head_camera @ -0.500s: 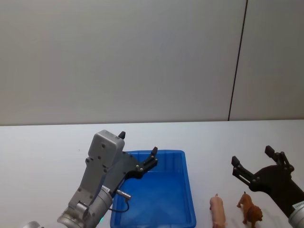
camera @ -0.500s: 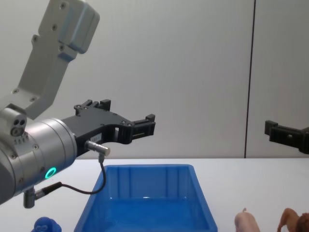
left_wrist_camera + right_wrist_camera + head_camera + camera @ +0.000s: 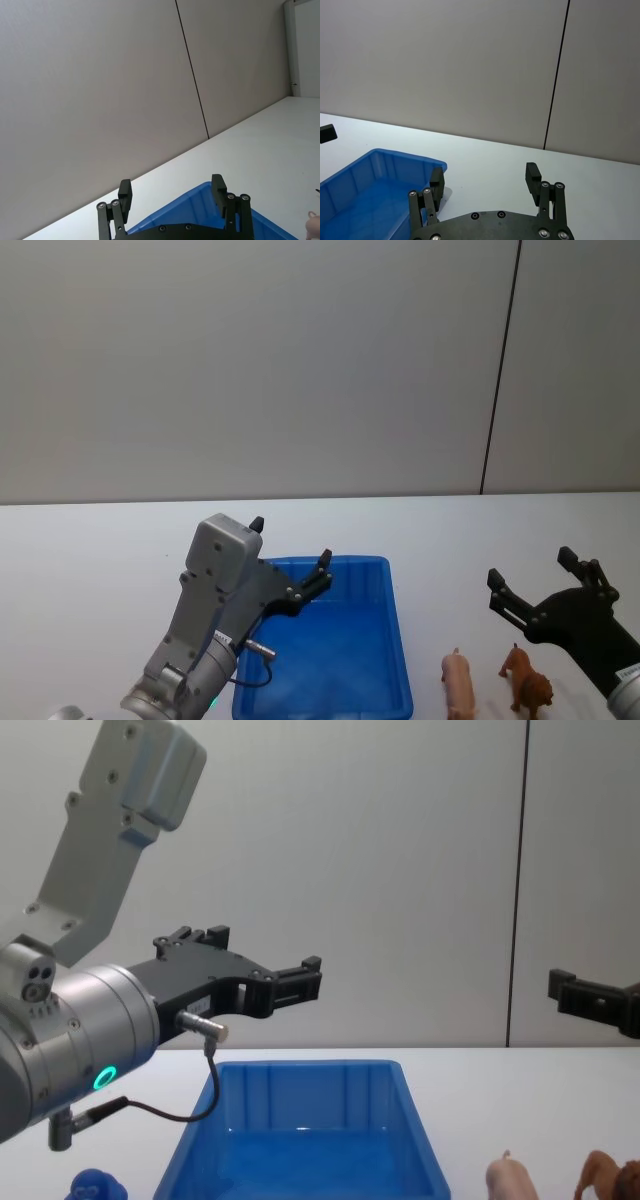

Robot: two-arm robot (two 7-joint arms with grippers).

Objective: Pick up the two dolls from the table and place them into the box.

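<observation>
The blue box [image 3: 398, 660] sits on the white table with nothing inside it. My left gripper [image 3: 290, 540] hovers open over the box's near-left part, its jaws holding nothing; the left wrist view has this gripper [image 3: 171, 185] above the box rim [image 3: 200, 192]. Right of the box, the pale pink pig doll [image 3: 459, 685] and the reddish-brown doll [image 3: 527, 688] stand side by side. My right gripper [image 3: 530, 566] hangs open above and just behind them, apart from both. A rounded blue doll [image 3: 96, 1187] lies left of the box [image 3: 300, 1070] in the chest view.
A grey wall with a dark vertical seam [image 3: 500, 370] rises behind the table. White tabletop [image 3: 90, 560] stretches left of the box and behind it. A thin cable [image 3: 160, 1112] droops from my left wrist above the box's left rim.
</observation>
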